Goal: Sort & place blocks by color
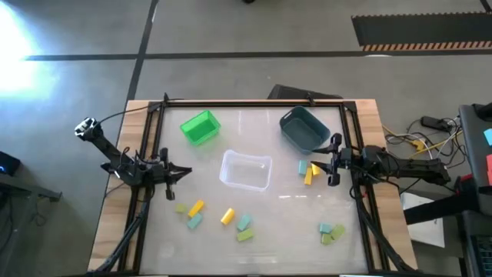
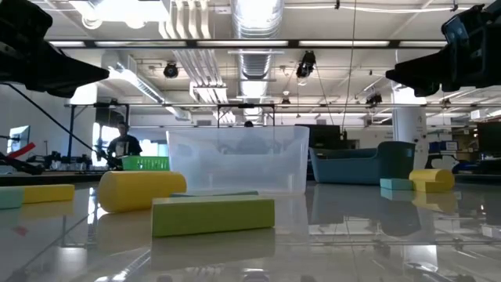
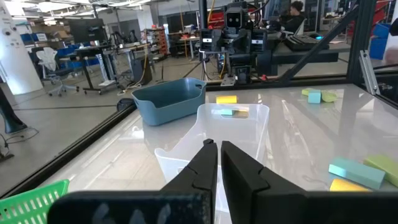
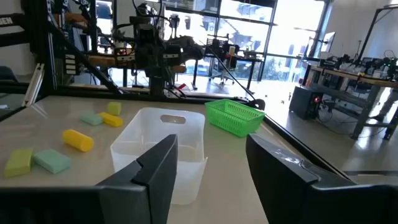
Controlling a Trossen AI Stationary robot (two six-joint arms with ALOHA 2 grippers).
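Barely begun: all blocks (image 1: 244, 224) loose on desk (image 1: 254, 254), most near front edge, few by right edge, 3 bins empty, left pincer (image 1: 183, 172) together at left edge, right pincer (image 1: 326, 162) apart beside right-edge cluster.

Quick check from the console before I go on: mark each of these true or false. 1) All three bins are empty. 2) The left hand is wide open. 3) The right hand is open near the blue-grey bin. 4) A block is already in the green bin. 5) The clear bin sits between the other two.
1) True: the bright green mesh bin, the clear plastic bin and the dark blue-grey bin hold no blocks.
2) False: the left hand has its fingers nearly together, holding nothing.
3) True: the right hand is open, just below that bin, by a yellow block.
4) False: the green bin is empty; the blocks lie on the table.
5) True, and slightly nearer the front edge.
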